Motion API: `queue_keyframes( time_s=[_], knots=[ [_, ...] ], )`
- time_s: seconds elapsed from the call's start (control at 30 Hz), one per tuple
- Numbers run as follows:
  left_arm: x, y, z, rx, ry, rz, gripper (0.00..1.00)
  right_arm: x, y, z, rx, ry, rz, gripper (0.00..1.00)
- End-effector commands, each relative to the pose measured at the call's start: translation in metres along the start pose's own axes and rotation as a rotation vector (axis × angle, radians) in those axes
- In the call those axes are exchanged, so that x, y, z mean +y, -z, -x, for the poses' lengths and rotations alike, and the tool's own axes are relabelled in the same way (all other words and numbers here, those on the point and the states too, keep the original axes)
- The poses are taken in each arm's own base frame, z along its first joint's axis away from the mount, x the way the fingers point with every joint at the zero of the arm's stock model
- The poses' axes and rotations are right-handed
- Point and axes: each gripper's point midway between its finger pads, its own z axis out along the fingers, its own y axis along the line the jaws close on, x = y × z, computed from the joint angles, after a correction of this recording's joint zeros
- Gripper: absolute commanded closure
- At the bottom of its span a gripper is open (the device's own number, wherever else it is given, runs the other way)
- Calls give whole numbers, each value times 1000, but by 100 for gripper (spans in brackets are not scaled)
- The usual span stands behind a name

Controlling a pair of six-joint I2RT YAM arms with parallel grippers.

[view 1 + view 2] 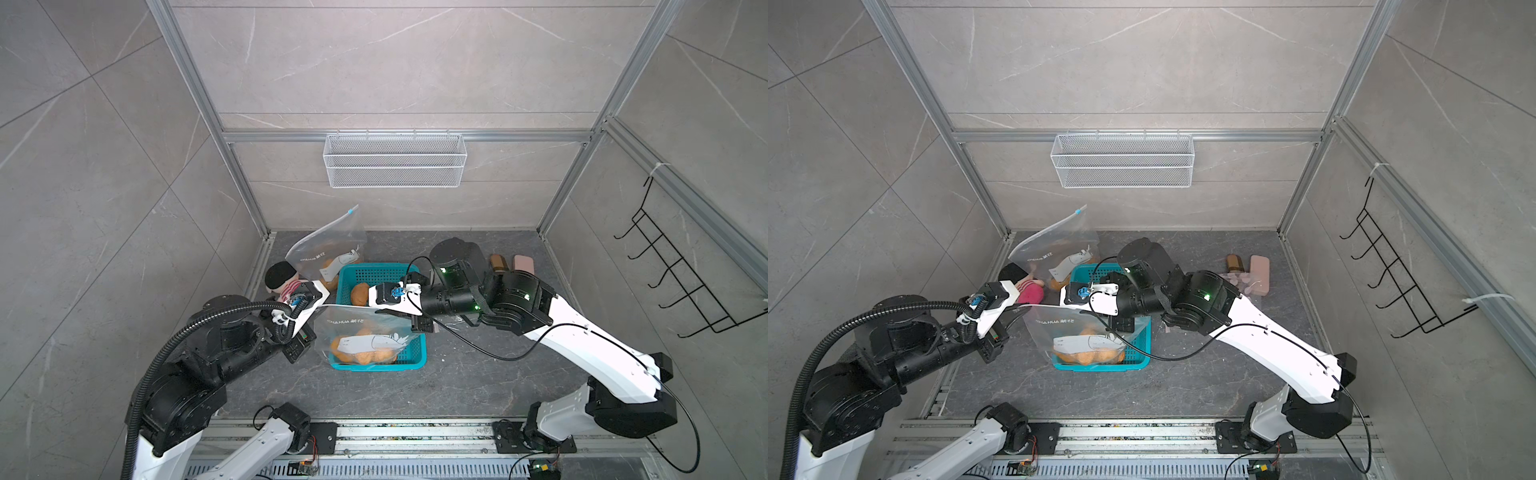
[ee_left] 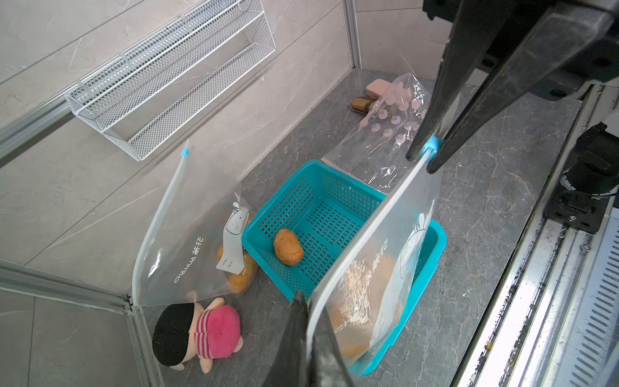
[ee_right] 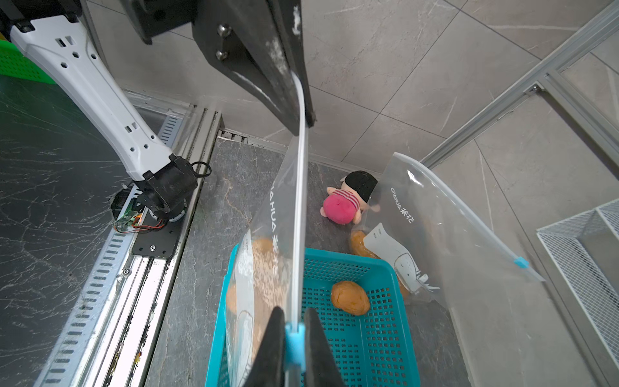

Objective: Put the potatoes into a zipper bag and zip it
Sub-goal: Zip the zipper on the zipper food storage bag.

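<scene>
In both top views the zipper bag (image 1: 365,332) hangs over the teal basket (image 1: 420,357) with its top edge pulled taut. The potatoes (image 1: 361,355) are heaped in its bottom, and one loose potato (image 1: 359,293) lies in the basket behind it.

From my left wrist, my left claw (image 2: 306,300) is pinched tight on one end of the zip strip. My right claw (image 2: 421,163) is clamped on the blue slider (image 2: 433,144) at the other end.

From my right wrist, the slider sits squeezed between my right fingers. A second bag (image 3: 452,217) holding potatoes leans against the wall beside the plush doll (image 3: 345,204).
</scene>
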Motion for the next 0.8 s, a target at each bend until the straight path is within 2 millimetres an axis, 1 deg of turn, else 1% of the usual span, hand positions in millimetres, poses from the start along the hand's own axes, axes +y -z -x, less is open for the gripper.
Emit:
queue_keyframes(
  time_s=[0.0,0.1,0.23,0.43,0.77],
  knots=[
    [27,15,5,-16,12,159,100,7,18,-31,120,-29,-7,94],
    [34,14,4,-2,12,195,100,7,21,-33,129,-32,-15,94],
    [38,16,8,-12,15,218,100,8,27,-37,145,-38,-27,94],
    [41,12,9,-6,18,228,100,10,35,-42,152,-45,-40,94],
    [43,14,8,-4,23,240,100,10,47,-49,165,-47,-73,94]
  ],
)
